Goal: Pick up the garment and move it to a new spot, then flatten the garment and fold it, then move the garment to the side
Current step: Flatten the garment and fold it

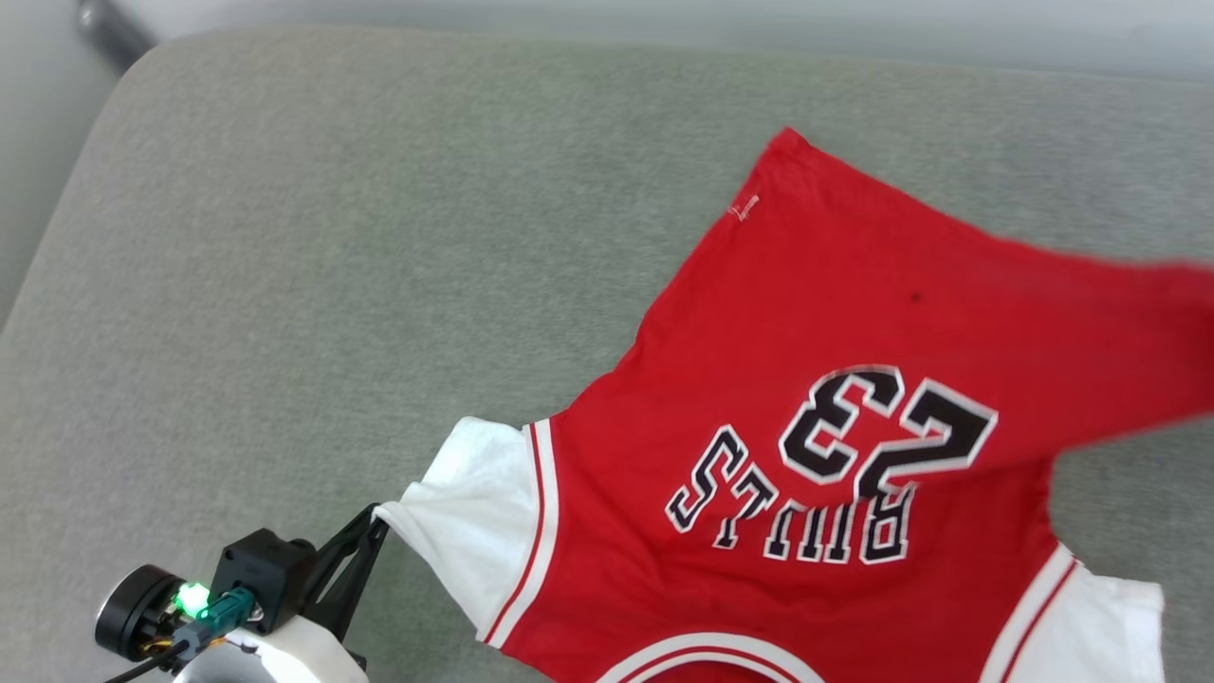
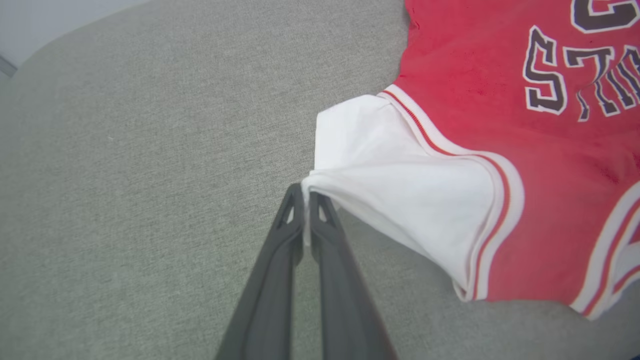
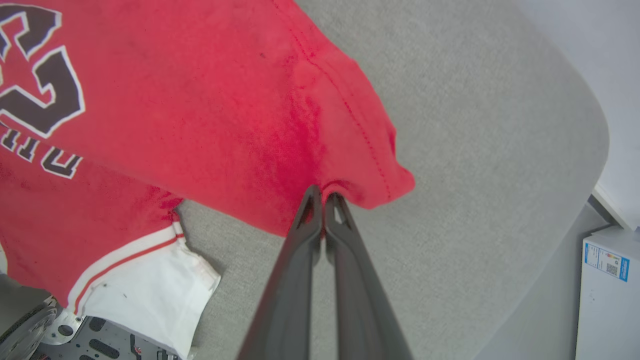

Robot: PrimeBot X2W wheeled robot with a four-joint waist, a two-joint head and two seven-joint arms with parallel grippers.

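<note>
The garment (image 1: 835, 313), a red jersey with white sleeves and black numerals, lies spread on the grey cushioned surface (image 1: 332, 237), numerals facing up. My left gripper (image 1: 379, 520) at the lower left is shut on the tip of the garment's white sleeve (image 2: 395, 175), pulling it taut; in the left wrist view the left gripper (image 2: 305, 192) pinches the sleeve's corner. In the right wrist view my right gripper (image 3: 322, 192) is shut on the garment's red hem corner (image 3: 370, 175), lifted a little off the surface. The other white sleeve (image 1: 1100, 617) lies at the lower right.
The grey surface's rounded edge (image 3: 590, 115) curves past the right gripper, with a white box (image 3: 607, 290) on the floor beyond it. Open cushion stretches left and far of the garment. The robot's dark base (image 3: 100, 345) shows below the sleeve.
</note>
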